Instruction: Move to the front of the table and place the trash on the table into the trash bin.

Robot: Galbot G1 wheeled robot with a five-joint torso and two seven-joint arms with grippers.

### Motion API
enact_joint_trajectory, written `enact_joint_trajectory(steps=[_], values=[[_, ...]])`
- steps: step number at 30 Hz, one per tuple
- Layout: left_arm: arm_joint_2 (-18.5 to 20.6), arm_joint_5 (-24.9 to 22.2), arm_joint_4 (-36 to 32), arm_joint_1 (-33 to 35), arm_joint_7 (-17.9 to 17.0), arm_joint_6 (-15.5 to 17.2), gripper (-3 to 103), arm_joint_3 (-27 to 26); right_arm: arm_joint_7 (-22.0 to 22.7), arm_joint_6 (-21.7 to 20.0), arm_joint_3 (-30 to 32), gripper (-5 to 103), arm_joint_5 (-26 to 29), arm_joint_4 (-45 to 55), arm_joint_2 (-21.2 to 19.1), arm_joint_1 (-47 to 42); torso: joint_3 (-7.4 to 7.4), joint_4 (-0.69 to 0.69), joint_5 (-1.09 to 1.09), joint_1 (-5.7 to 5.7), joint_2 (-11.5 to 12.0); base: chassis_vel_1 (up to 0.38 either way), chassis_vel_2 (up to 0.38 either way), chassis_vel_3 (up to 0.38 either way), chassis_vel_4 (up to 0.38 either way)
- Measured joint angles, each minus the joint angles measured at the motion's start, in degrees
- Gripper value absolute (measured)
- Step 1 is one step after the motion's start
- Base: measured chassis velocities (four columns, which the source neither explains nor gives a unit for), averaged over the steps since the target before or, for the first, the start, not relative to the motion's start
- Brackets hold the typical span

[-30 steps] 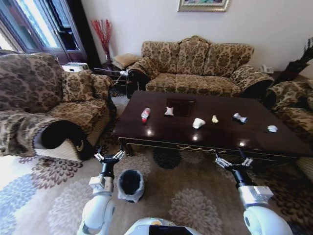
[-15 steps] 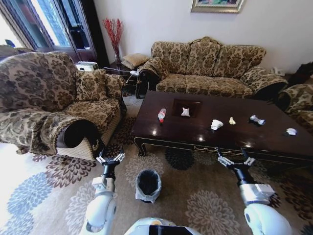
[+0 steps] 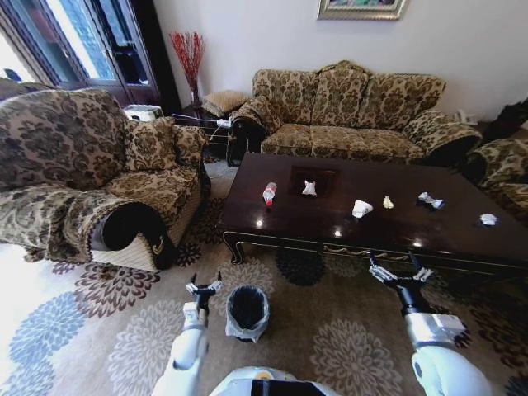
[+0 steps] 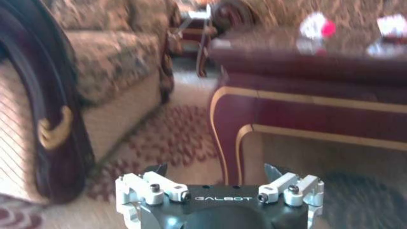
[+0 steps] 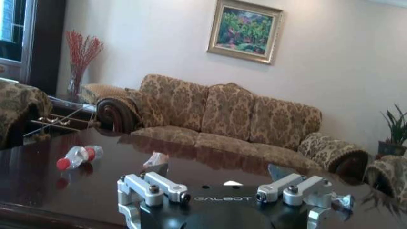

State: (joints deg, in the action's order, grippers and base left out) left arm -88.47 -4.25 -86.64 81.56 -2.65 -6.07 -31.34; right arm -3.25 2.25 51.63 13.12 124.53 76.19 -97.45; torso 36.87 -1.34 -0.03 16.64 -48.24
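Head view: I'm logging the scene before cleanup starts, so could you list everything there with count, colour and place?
Table: one, glossy dark brown, gold-trimmed apron, centre of the room.
Plastic bottle: one, clear with red cap, lying near the table's left end.
Paper scraps and wrappers: five, white, silvery or yellowish, spread across the tabletop from the centre to the right end.
Trash bin: one, dark, pale liner over the rim, on the carpet before the table's left end.
Sofas: patterned brown and gold; one behind the table, one at the left, part of another at the right edge.
Red twigs in a vase: one, back corner.
Framed picture: one, on the wall.
Left gripper: open, beside the bin.
Right gripper: open, at about tabletop height before the table's front edge.
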Motion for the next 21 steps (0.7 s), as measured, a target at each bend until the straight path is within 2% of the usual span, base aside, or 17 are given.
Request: enact_joint_trajectory(steps=[2,4,6,8,15,21], values=[[0.04,-0.11,3.85,-0.73,1.87,-0.65,100,0.29,0.07,0.0,0.11,100,0.02,-0.05,-0.14,-0.02,0.0,0.0,0.0,0.0,0.0,0.0,0.0,0.0,0.0],[0.1,-0.25,4.73,-0.87,2.53,-0.81,100,0.32,0.1,0.0,0.11,100,0.02,-0.07,-0.14,-0.01,0.0,0.0,-0.01,0.0,0.0,0.0,0.0,0.0,0.0],[0.77,-0.89,9.09,-2.12,5.25,-1.14,100,0.46,0.22,-0.04,0.07,100,-0.03,-0.28,-0.01,0.25,0.0,-0.02,-0.02,0.0,0.0,0.0,0.0,0.0,0.0],[0.96,-0.74,10.94,-2.81,5.95,-0.86,100,0.46,0.29,-0.04,-0.02,100,-0.19,-0.42,0.15,0.37,0.0,-0.02,-0.02,0.0,0.0,0.0,0.0,0.0,0.0],[1.17,1.75,20.72,-7.61,6.11,2.42,100,0.58,1.25,1.17,-0.05,100,-0.69,-1.45,-0.05,0.49,0.0,-0.01,-0.02,0.0,0.0,0.0,0.0,0.0,0.0],[1.15,2.42,23.92,-9.68,6.12,4.62,100,0.87,3.73,2.71,0.02,100,-0.7,-2.5,0.16,0.45,0.0,0.0,-0.01,0.0,0.0,0.0,0.0,0.0,0.0]])
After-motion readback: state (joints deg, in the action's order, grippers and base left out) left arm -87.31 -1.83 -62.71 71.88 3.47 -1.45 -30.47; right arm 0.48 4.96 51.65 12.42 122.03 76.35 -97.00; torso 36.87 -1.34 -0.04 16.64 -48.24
